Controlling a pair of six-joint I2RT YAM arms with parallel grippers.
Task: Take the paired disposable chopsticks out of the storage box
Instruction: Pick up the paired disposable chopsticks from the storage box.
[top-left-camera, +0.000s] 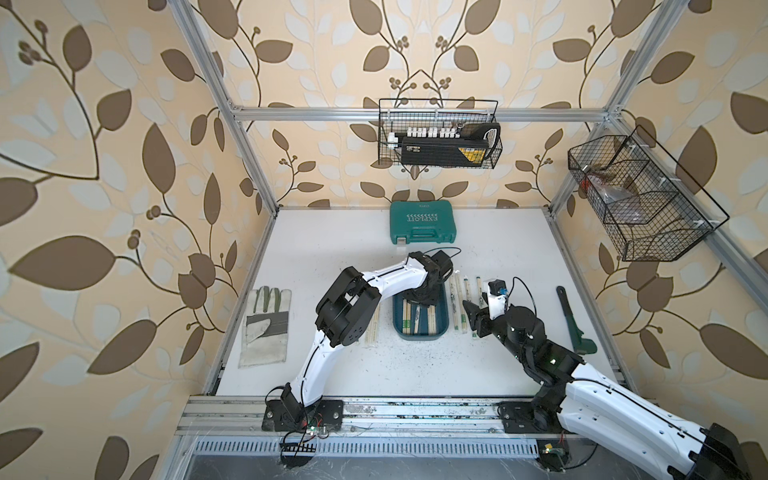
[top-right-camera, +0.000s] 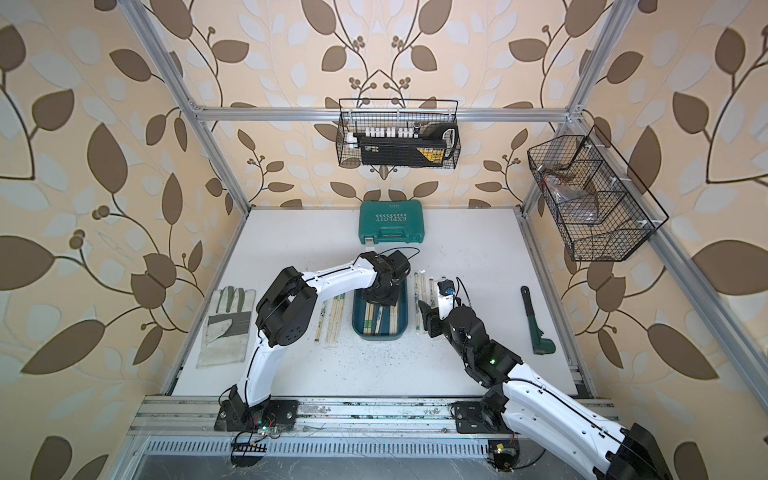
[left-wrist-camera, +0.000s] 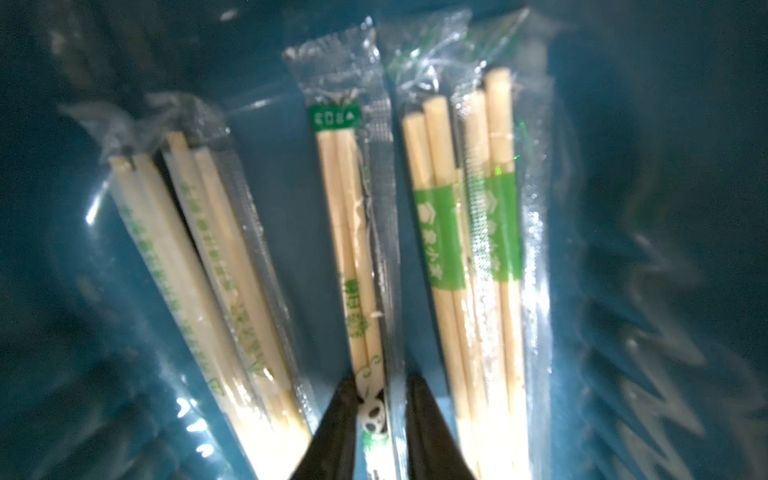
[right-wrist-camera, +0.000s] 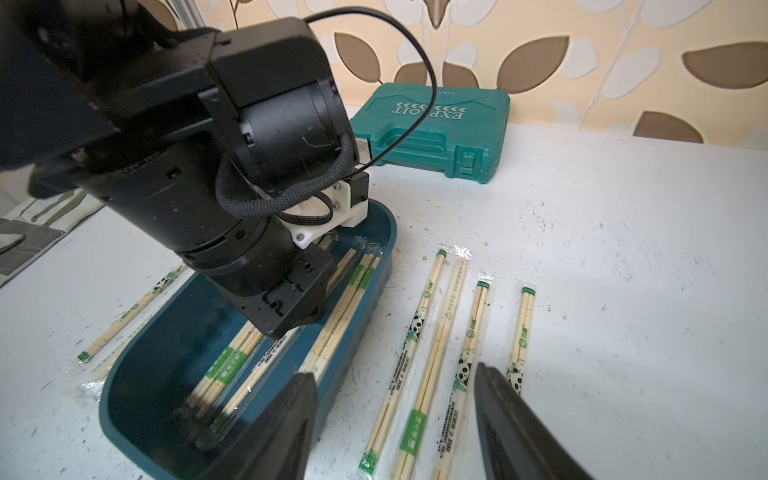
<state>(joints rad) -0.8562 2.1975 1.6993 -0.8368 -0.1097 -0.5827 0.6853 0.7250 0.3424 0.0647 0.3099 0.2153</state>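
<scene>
My left claw (left-wrist-camera: 381, 376) is down inside the storage box (top-left-camera: 419, 337), which sits on the white bench (top-left-camera: 415, 374) at the centre of both top views. In my left wrist view the two dark fingers (left-wrist-camera: 336, 415) stand on either side of the middle wrapped pair (left-wrist-camera: 353, 232), the one with a small panda printed on its clear sleeve, but I am not pinching that pair yet. The picture is blurred, and the pair is still in the box. More paired disposable chopsticks (left-wrist-camera: 461, 232) lie lengthwise in the box on both sides of the one between my fingers, some with green bands.

My right claw (right-wrist-camera: 390, 370) hangs open just right of the box in the top views, with nothing between its fingers. Under it, several wrapped pairs (right-wrist-camera: 440, 332) lie side by side on the bench, just beside the box wall (right-wrist-camera: 374, 299). A few more pairs (top-left-camera: 372, 328) lie on the bench left of the box, partly under my left arm.

A green tool case (top-left-camera: 423, 223) stands above the box in the frame, near the back wall. A work glove (top-left-camera: 266, 326) lies at the left edge of the bench, and a green-handled hand tool (top-left-camera: 571, 320) at the right edge.
</scene>
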